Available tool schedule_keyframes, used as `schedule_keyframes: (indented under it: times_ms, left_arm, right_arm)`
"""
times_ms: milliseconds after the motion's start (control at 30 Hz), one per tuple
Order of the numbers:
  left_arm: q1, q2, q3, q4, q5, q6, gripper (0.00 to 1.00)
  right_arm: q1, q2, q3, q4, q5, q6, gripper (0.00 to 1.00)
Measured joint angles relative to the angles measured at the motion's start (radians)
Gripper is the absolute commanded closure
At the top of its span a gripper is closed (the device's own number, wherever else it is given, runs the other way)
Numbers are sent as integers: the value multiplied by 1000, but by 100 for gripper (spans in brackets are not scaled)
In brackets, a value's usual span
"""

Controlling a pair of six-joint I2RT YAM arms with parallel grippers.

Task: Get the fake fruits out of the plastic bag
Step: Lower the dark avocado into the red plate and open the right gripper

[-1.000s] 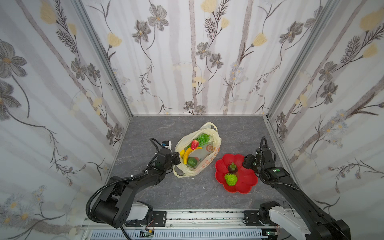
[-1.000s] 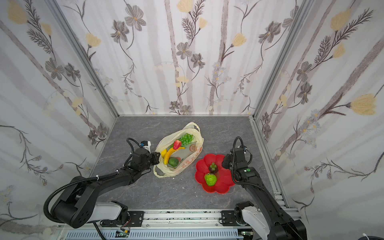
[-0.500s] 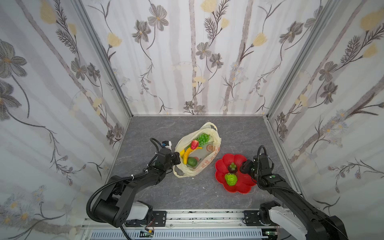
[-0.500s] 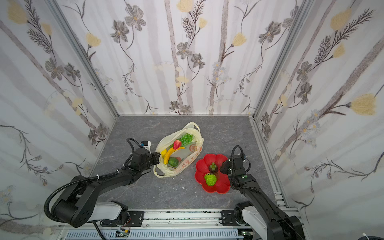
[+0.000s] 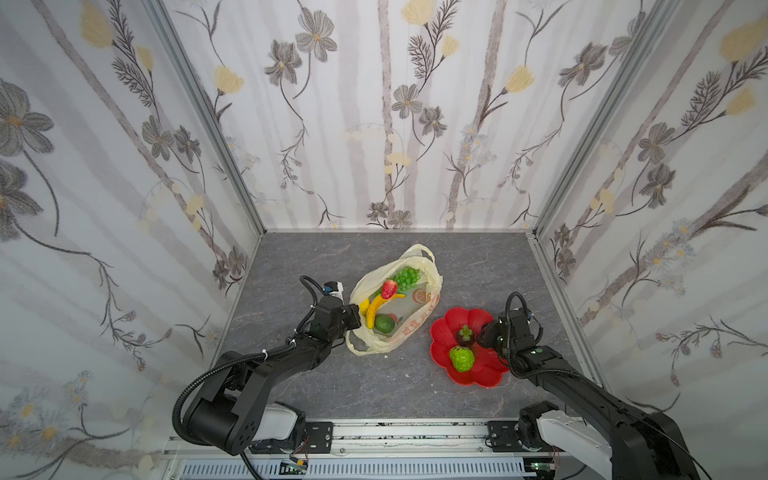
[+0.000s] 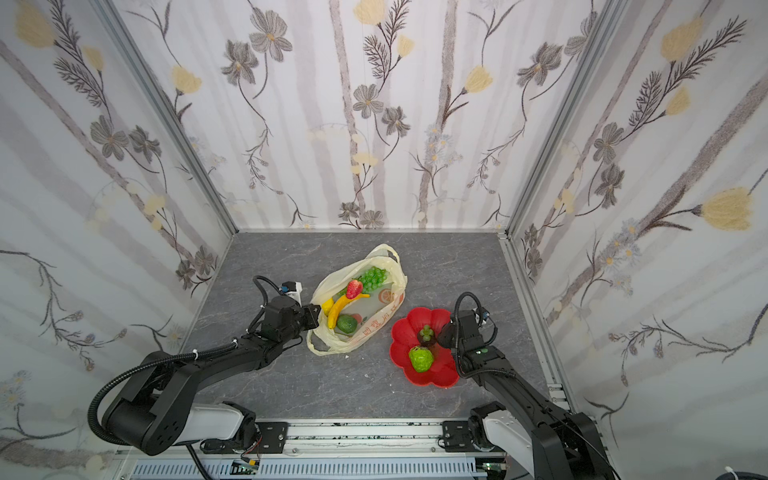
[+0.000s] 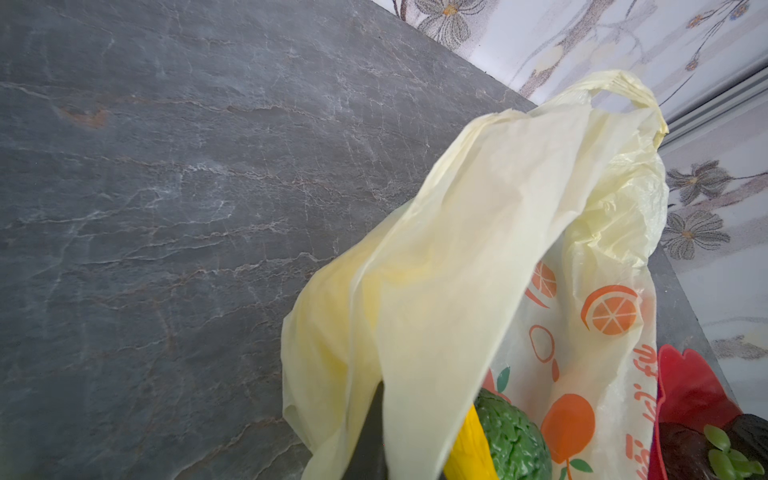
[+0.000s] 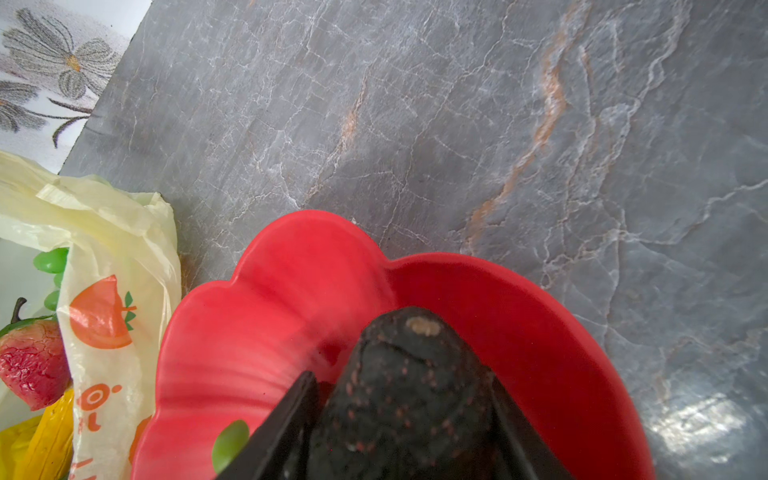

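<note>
The pale-yellow plastic bag (image 5: 415, 307) lies open mid-table. In it are a banana (image 5: 376, 307), green grapes (image 5: 406, 277), a strawberry (image 5: 389, 289), a yellow fruit (image 5: 364, 305) and a round green fruit (image 5: 384, 323). My left gripper (image 5: 355, 316) is shut on the bag's left rim (image 7: 478, 232), which drapes over its finger (image 7: 370, 436). My right gripper (image 5: 486, 334) holds a dark bumpy fruit (image 8: 407, 395) just above the plate's right side. A mangosteen (image 5: 465, 334) and a bumpy green custard apple (image 5: 461, 359) lie on the plate.
The red flower-shaped plate (image 5: 453, 322) sits right of the bag, almost touching it. Flowered walls enclose the grey stone table (image 5: 332, 382) on three sides. The metal rail (image 5: 399, 432) runs along the front edge.
My right gripper has moved lower over the plate's right side, carrying the dark fruit. The left gripper and the bag have stayed put.
</note>
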Motion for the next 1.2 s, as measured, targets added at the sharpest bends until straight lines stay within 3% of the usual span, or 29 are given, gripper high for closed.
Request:
schedule_keyframes:
  times_ms: [633,1033,1200]
  left_arm:
    - [0,-12,0,0,0,1,91]
    - [0,-13,0,0,-1,5,91]
    - [0,-13,0,0,-1,5,91]
  right_arm:
    - [37,125,37,61,19,-4,46]
    - [64,224,116,50,74,-82,33]
    - [66,236,121,50,76,-90,32]
